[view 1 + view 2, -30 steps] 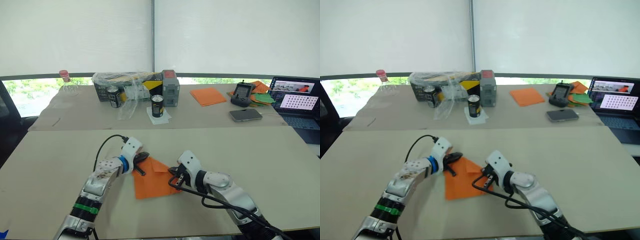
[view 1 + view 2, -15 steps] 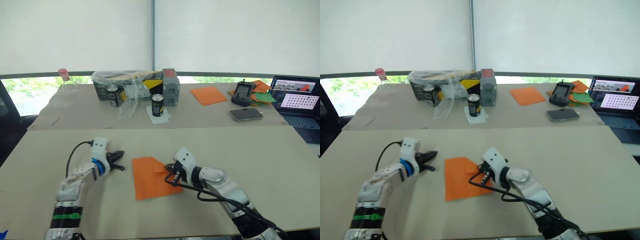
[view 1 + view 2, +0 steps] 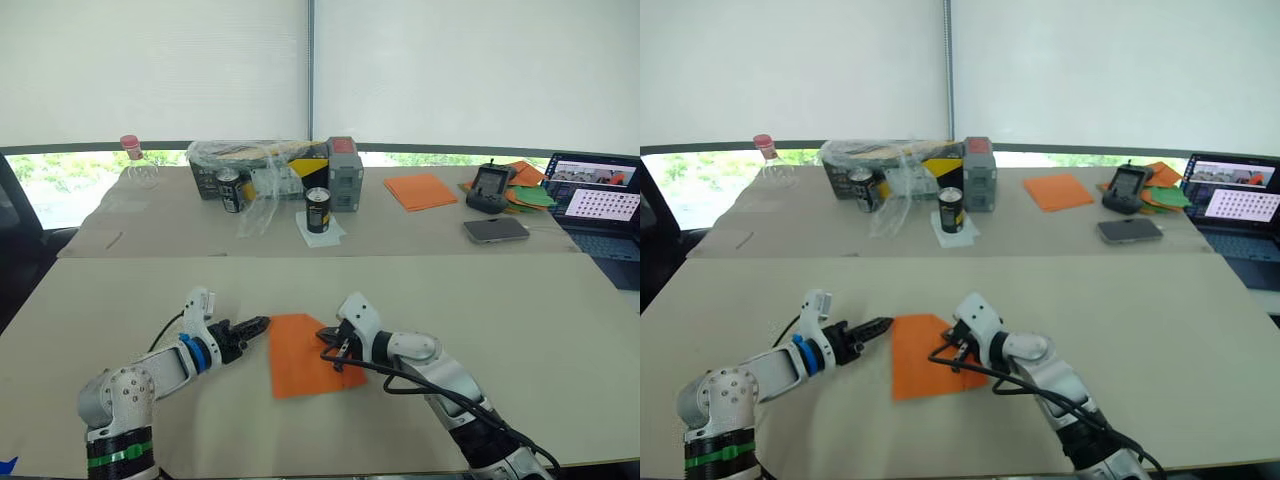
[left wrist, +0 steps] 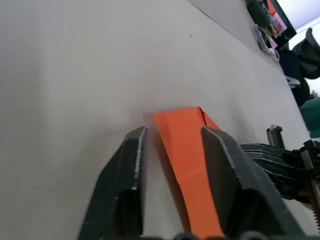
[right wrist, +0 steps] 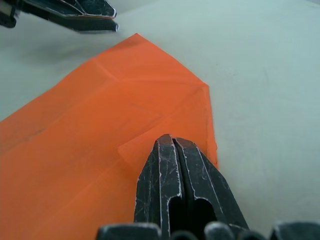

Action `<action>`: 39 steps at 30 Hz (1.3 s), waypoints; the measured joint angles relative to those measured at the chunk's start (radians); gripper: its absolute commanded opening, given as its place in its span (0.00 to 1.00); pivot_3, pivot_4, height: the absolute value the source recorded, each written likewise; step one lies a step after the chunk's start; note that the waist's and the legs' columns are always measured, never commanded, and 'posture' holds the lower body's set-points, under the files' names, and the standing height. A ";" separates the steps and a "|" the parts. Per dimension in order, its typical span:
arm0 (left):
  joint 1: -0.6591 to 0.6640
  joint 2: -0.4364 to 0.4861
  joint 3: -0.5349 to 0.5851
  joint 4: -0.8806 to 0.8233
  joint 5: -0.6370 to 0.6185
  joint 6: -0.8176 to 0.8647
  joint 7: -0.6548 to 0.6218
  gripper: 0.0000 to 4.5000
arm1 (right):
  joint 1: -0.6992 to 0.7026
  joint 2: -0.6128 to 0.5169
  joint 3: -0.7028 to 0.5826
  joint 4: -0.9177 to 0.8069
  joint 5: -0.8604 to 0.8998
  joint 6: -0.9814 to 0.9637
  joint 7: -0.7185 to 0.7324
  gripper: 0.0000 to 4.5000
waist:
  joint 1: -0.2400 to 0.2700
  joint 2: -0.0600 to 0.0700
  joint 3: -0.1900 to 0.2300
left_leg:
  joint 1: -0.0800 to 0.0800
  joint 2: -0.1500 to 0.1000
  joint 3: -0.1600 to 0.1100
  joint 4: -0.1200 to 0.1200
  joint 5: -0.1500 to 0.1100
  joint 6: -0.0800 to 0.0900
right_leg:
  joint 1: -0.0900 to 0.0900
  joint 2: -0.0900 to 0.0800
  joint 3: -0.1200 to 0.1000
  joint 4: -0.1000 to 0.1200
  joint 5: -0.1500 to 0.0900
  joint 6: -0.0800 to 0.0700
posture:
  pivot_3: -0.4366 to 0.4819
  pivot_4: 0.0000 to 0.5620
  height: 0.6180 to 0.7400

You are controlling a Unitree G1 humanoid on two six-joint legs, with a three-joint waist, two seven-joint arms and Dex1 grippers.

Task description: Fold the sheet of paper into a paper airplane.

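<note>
Early corner-fold step. Sheet of paper [image 3: 305,352] flat on the table [image 3: 520,330], one corner folded. Right gripper [image 3: 333,335] closed, pressing that corner flap; left gripper [image 3: 262,322] narrowly open beside the sheet's left edge (not touching). Next: crease, then pinch that edge.

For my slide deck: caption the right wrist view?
Shut right gripper pressing on the orange sheet of paper, left gripper nearby.
</note>
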 measured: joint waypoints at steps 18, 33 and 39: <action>-0.046 -0.053 0.005 0.026 -0.058 0.077 0.133 0.53 | -0.008 -0.006 0.018 0.001 -0.032 -0.015 0.014 0.00 | 0.008 0.000 0.000 | 0.001 -0.001 0.000 -0.001 0.002 -0.005 | 0.001 0.000 0.000 -0.001 0.000 0.000 | 0.48 0.27 1.00; 0.023 0.016 -0.270 -0.095 0.117 -0.142 0.126 0.00 | -0.006 -0.011 0.019 -0.006 -0.040 -0.015 0.020 0.00 | 0.016 0.000 0.000 | 0.000 -0.001 0.000 -0.003 0.003 -0.010 | 0.000 0.000 0.001 -0.002 0.000 -0.001 | 0.48 0.27 1.00; 0.021 0.036 -0.395 -0.157 0.191 -0.218 0.101 0.00 | -0.009 -0.015 0.019 -0.003 -0.042 -0.022 0.019 0.00 | 0.019 0.000 0.000 | 0.000 -0.001 0.000 -0.003 0.003 -0.010 | 0.001 -0.001 0.000 -0.003 0.000 -0.001 | 0.48 0.27 1.00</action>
